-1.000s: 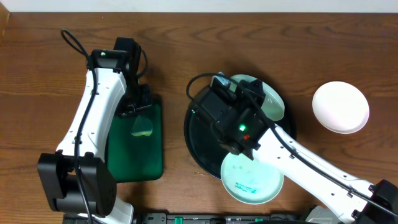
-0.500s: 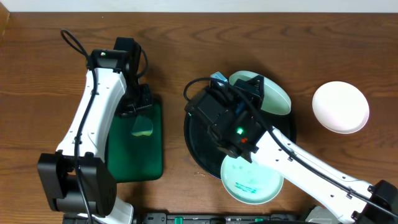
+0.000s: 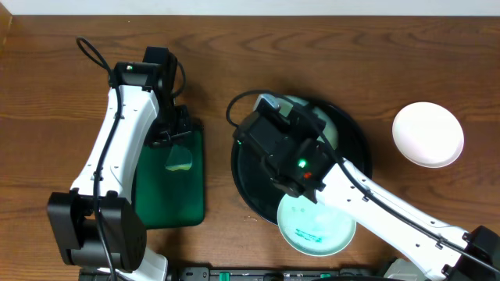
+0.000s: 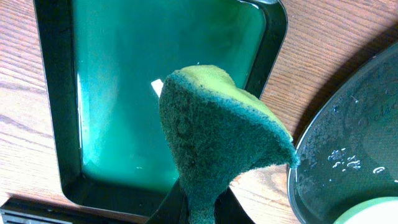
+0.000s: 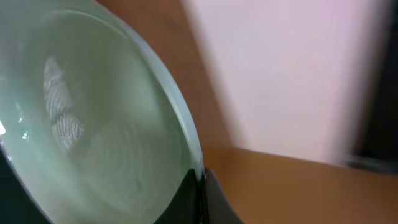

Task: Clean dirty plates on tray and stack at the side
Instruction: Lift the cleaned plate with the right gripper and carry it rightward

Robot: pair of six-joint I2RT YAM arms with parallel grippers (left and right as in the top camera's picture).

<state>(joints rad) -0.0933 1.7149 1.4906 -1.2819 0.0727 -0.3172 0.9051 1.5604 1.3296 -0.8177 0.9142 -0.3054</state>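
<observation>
Near plate [image 3: 316, 228]: teal-smeared, lying over the tray's [image 3: 248, 187] near rim and reaching past it.
Left gripper [image 4: 198, 208]: pinching a green sponge [image 4: 217, 137] above the green tray [image 4: 118, 81].
Side plate [image 3: 427, 134]: white, on the table [image 3: 234, 47] right of the tray.
Right gripper [image 5: 200, 186]: clamped on the held plate's [image 5: 93, 124] rim, over the tray's far side.

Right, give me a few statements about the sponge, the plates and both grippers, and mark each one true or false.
1. The left gripper holds a green sponge over the green tray. True.
2. The right gripper is open and empty. False: the right gripper is shut on the rim of the held plate.
3. A white plate lies on the table, off the black tray. True.
4. The plate at the black tray's near edge is spotless. False: this smeared plate carries teal marks.
</observation>
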